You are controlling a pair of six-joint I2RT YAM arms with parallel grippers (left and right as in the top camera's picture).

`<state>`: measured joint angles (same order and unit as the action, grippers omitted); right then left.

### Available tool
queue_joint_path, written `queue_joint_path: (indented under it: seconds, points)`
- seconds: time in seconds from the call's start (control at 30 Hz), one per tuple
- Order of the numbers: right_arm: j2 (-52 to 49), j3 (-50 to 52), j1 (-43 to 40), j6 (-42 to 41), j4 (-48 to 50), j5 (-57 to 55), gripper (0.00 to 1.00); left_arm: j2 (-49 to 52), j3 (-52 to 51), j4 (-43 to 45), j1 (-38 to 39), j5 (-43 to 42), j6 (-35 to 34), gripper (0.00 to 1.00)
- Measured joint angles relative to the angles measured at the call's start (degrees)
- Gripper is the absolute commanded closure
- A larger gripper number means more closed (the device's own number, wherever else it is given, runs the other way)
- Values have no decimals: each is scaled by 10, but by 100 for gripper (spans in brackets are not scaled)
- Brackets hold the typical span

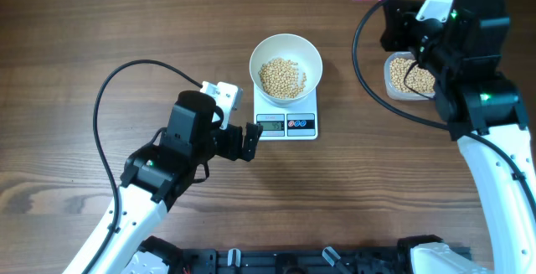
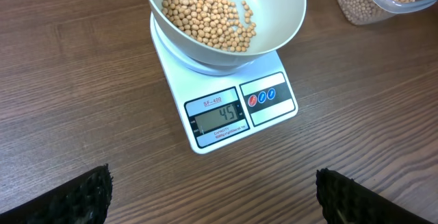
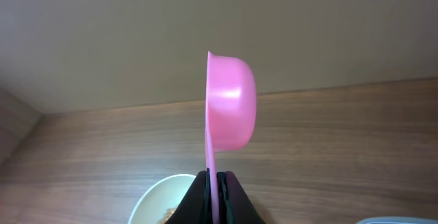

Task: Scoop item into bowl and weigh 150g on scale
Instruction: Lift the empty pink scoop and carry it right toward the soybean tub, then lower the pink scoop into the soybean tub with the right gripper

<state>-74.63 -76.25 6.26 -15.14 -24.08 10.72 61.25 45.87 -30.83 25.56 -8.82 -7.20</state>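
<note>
- Left claw (image 1: 250, 142) wide open, empty, just before the scale (image 1: 286, 126).
- Right claw (image 3: 217, 196) pinched tight on pink scoop (image 3: 233, 104), near the tub (image 1: 390, 77).
- Beans (image 1: 281, 77) lying in the bowl (image 1: 261, 52), bowl standing on the scale.

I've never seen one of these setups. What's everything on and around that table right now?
table: one, brown wood, under everything
scale: one, white, centre of the table, display showing 45
bowl: one, white, sitting on the scale
beans: many, tan-yellow, inside the bowl
tub: one, clear plastic, right of the scale, holding more beans
scoop: one, pink, held above the table at the far right
left gripper: one, black, open, empty, just left of the scale's front
right gripper: one, black, shut on the scoop's handle
</note>
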Motion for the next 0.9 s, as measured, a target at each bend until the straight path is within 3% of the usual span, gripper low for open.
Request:
queue_joint_path:
  seconds: [0.37,0.47,0.67,0.9]
  points:
    - [31,0,-181,107,-163,-17,96,0,0,0,0,0,0,0]
    - [20,0,-221,169,-204,-21,96,0,0,0,0,0,0,0]
    - [-46,0,-226,245,-260,-50,96,0,0,0,0,0,0,0]
    - [-117,0,-226,271,-263,-68,96,0,0,0,0,0,0,0]
